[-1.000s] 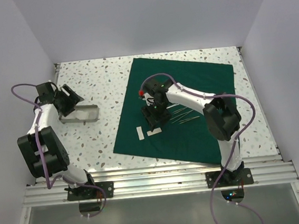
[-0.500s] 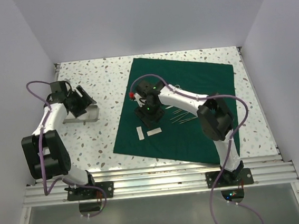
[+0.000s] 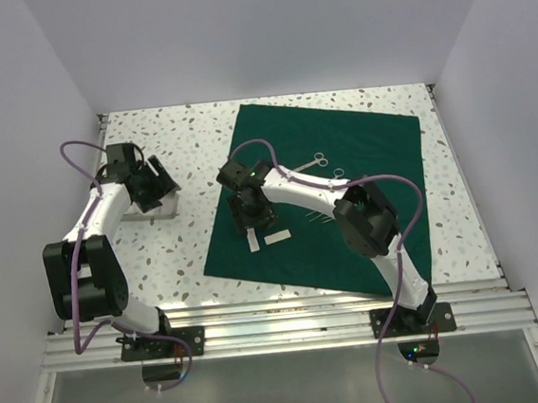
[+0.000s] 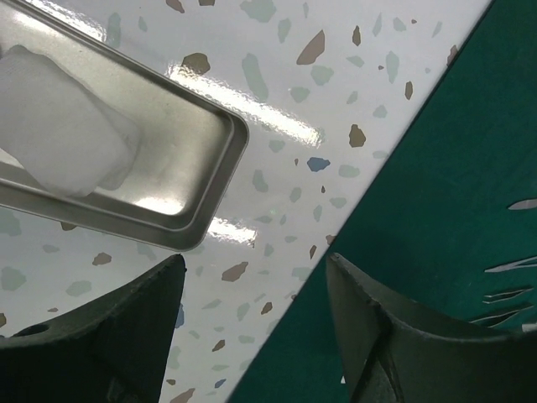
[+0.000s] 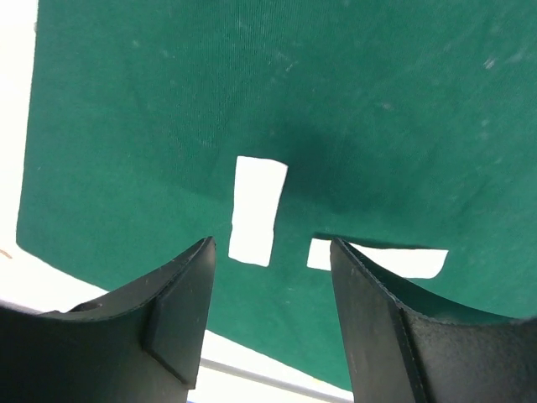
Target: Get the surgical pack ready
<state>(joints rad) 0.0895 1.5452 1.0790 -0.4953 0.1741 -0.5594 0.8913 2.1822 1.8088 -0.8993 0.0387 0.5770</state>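
Observation:
The dark green drape (image 3: 368, 144) lies spread flat on the speckled table. Two white gauze strips (image 3: 253, 242) (image 3: 277, 237) rest near its front left corner. My right gripper (image 3: 249, 219) hovers just above them, open and empty; in its wrist view the strips (image 5: 258, 210) (image 5: 377, 257) lie on the drape (image 5: 252, 84) beyond my right gripper (image 5: 272, 248). Steel scissors (image 3: 317, 163) lie farther back on the cloth. The shiny metal tray (image 4: 197, 197) sits left of the drape with a gauze pad (image 4: 59, 126) in it. My left gripper (image 4: 253, 269) (image 3: 157, 179) is open above the tray's right end.
White walls close in the table on the left, back and right. An aluminium rail (image 3: 281, 329) runs along the near edge, carrying both arm bases. Thin steel instrument tips (image 4: 510, 269) show on the drape (image 4: 436, 168) at the right edge of the left wrist view.
My left gripper has moved a little to the right, still above the tray. My right gripper has moved left to the drape's left side, uncovering the scissors.

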